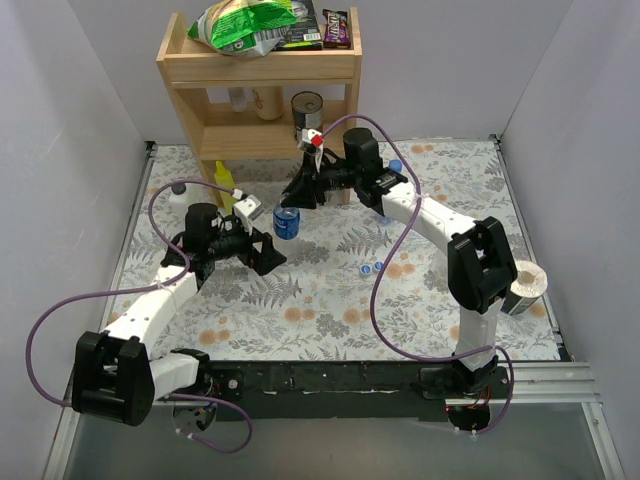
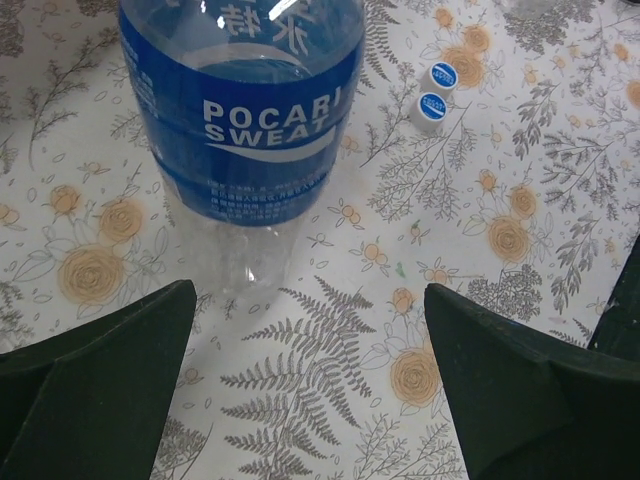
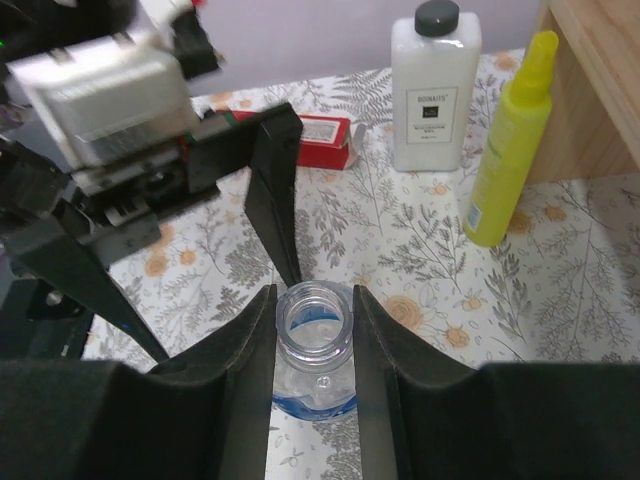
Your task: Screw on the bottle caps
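A clear bottle [image 1: 286,224] with a blue Pocari Sweat label [image 2: 245,120] hangs upright just above the floral cloth, its mouth [image 3: 314,318] uncapped. My right gripper [image 3: 314,345] is shut on the bottle's neck from the side; in the top view the right gripper [image 1: 297,196] hangs just over it. My left gripper [image 2: 308,300] stands open well above the table just short of the bottle's base, nothing between its fingers [image 3: 272,190]. Two small blue bottle caps [image 2: 438,88] lie side by side on the cloth [image 1: 371,267], to the right of the bottle.
A wooden shelf [image 1: 260,70] with snack bags and a tin [image 1: 305,108] stands at the back. A yellow spray bottle [image 3: 510,150], a white bottle with a dark cap [image 3: 435,95] and a red box [image 3: 325,135] sit at the far left. A tape roll [image 1: 527,285] lies at the right.
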Available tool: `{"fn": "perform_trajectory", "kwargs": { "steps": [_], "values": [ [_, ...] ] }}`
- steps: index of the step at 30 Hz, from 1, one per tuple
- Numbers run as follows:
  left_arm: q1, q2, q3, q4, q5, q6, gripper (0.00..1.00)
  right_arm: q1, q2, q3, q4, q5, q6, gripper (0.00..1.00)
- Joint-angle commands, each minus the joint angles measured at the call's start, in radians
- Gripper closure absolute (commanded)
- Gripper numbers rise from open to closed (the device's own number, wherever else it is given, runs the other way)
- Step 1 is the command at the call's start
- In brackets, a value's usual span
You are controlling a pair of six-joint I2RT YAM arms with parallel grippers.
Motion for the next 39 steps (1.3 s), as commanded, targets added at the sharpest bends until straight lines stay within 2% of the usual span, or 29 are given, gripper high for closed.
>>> {"fn": "perform_trajectory", "kwargs": {
  "steps": [1,4,11,15,18,24,30,34,39],
  "values": [
    [-0.046,0.041,0.03,0.076,0.046,-0.03,0.02,0.003,-0.076,-0.024,0.208,-0.054,0.175,0.8],
    [-0.081,0.064,0.027,0.088,-0.012,-0.027,0.02,0.002,-0.073,-0.021,0.266,-0.068,0.233,0.81],
    [-0.081,0.08,0.026,0.134,-0.115,-0.048,0.02,0.002,-0.074,-0.014,0.268,-0.086,0.27,0.81],
    [-0.081,0.089,0.036,0.191,-0.284,-0.063,0.02,0.0,-0.085,-0.029,0.274,-0.103,0.291,0.82],
    [-0.083,0.101,0.05,0.191,-0.229,-0.014,0.02,-0.001,-0.091,-0.05,0.329,-0.115,0.339,0.82],
    [-0.09,0.109,0.055,0.156,-0.003,-0.03,0.02,-0.001,-0.093,-0.055,0.372,-0.119,0.369,0.82],
    [-0.09,0.101,0.041,0.154,0.026,-0.027,0.05,-0.003,-0.093,-0.07,0.429,-0.131,0.423,0.82],
    [-0.092,0.104,0.046,0.116,0.051,-0.008,0.16,-0.003,-0.091,-0.07,0.429,-0.132,0.423,0.82],
    [-0.09,0.1,0.043,0.113,0.058,-0.013,0.23,-0.003,-0.094,-0.067,0.418,-0.126,0.414,0.82]
  ]
}}
